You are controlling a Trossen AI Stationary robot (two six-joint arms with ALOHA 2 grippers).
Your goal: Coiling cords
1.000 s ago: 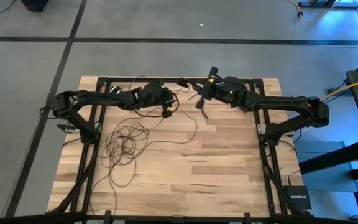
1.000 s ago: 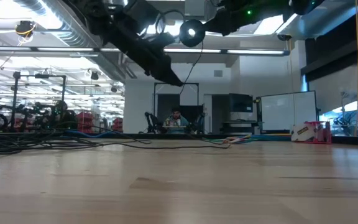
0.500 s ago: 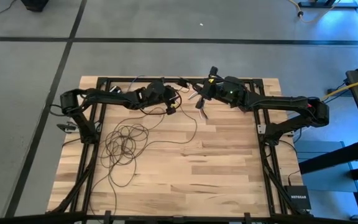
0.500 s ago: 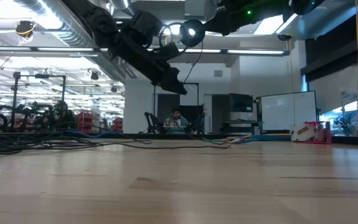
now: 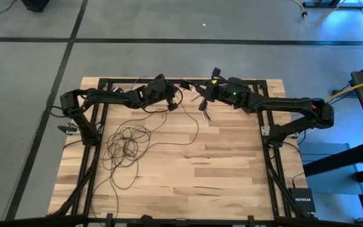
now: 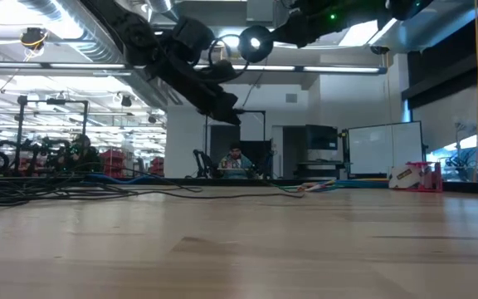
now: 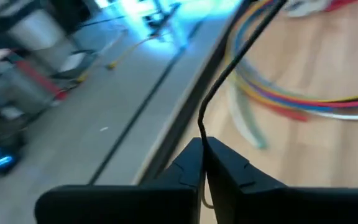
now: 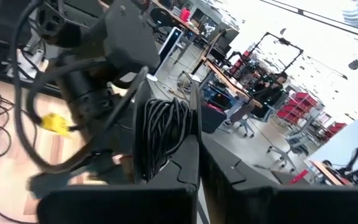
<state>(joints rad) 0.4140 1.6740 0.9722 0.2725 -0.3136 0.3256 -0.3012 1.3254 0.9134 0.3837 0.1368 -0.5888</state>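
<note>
Fingers of my left gripper (image 7: 202, 163) are pressed together on a strand of the cords (image 7: 229, 70); from the left wrist view I see the thin dark wire rising straight out from between the two tips. On my right gripper (image 8: 194, 146) the fingers are shut, not holding the coiled bundle of dark cord beyond their tips, which shows as a thick black hank in the right wrist view.

Nearest me on the wooden table (image 5: 219, 170), the loose part of the cords (image 5: 126, 146) lies in a tangle of overlapping loops on the left half, with a long strand trailing toward the near edge and another curving off toward the middle. Farther back, both grippers sit close to the far edge: left gripper (image 5: 174, 101) just left of centre, right gripper (image 5: 205, 101) beside it, near but apart. Some multicoloured wires (image 7: 303, 99) lie on the table beyond my left fingers.
</note>
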